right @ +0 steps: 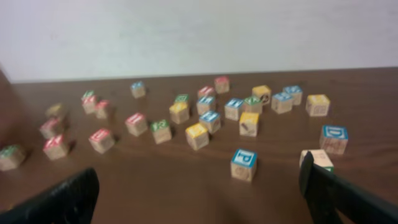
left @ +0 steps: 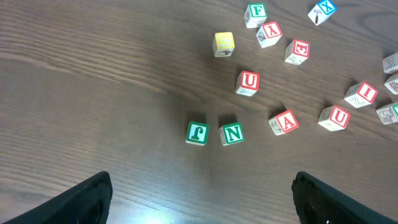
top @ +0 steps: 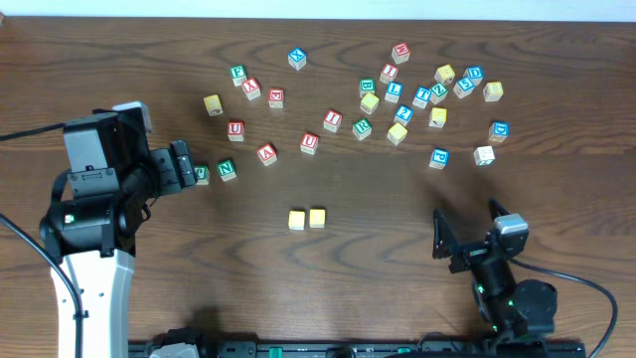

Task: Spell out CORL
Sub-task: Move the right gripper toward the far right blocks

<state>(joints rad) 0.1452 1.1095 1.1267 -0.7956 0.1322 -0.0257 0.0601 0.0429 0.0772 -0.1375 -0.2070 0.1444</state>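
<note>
Lying toward twelve o'clock, letter blocks (top: 310,143) are judged light, rigid, pinchable across flat faces; left fingers (left: 81,202), right fingers (right: 62,202) apart.

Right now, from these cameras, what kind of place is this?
Most likely a robotics lab bench rather than a home. A wood-grain table carries scattered alphabet blocks, a left arm and a right arm stand at its near edge, and a plain pale wall rises behind.

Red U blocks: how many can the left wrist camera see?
2. One red U block sits just above the green N block; the second red U block lies right of the red A block. More could sit outside this view.
</note>
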